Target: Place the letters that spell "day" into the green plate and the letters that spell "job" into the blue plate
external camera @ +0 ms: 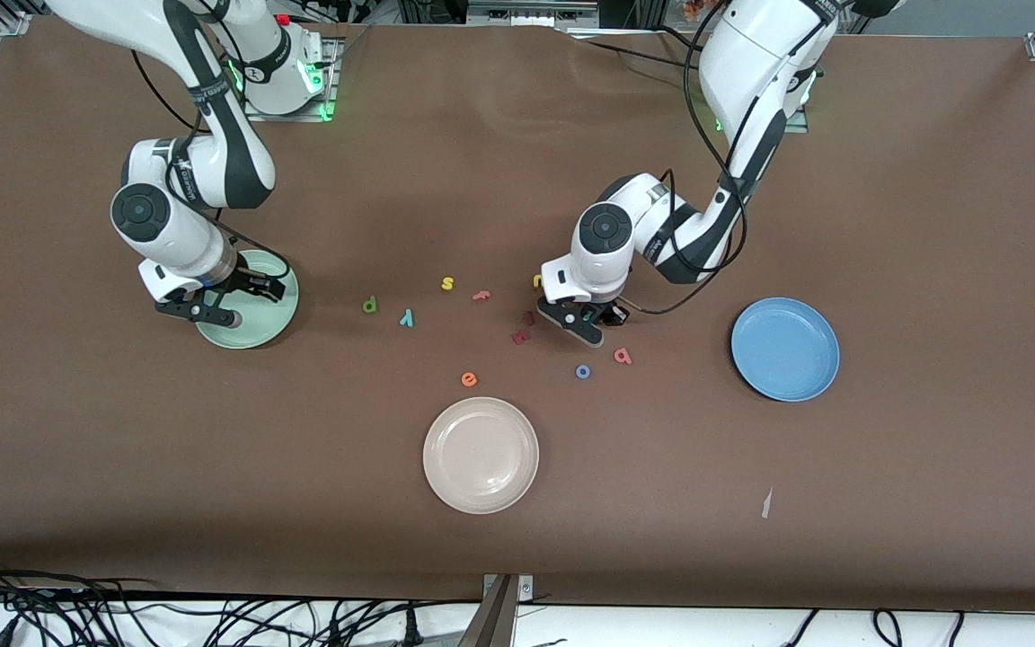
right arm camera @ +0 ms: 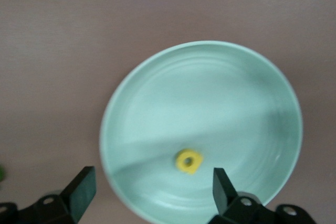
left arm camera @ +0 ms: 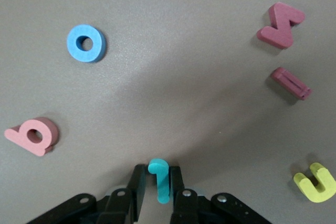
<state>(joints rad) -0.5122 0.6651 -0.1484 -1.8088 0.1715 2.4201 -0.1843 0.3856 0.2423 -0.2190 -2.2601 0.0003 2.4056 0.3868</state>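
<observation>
**Teal j pinched, yellow a dropped in green plate**

Left claw [left arm camera: 156, 195] is low over the middle of the brown desk [external camera: 931, 225], fingers pressed onto the small teal hooked foam j [left arm camera: 159, 179]. Right claw [right arm camera: 152, 187] hangs over the round pale mint-green plate [right arm camera: 252, 77] at the right arm's end, fingers spread, nothing held; the yellow rounded foam a [right arm camera: 188, 161] lies in that plate.

Still on the desk:
- blue foam ring o [external camera: 583, 371] and pink-red foam b [external camera: 623, 356], near the left claw, nearer the front camera than it
- dark green foam d [external camera: 370, 305] and teal foam y [external camera: 407, 317], between the two claws
- round medium-blue plate [external camera: 785, 349] toward the left arm's end, looks empty

Risks, my read:
- the grip sits on a thin edge of the j, so it could twist or slip out on the way to the blue plate
- two dark red foam letters [left arm camera: 281, 24] and a yellow foam u [left arm camera: 315, 182] lie close by; a sloppy lift could nudge them
- y and j share a colour, so a mix-up is possible on later picks
</observation>
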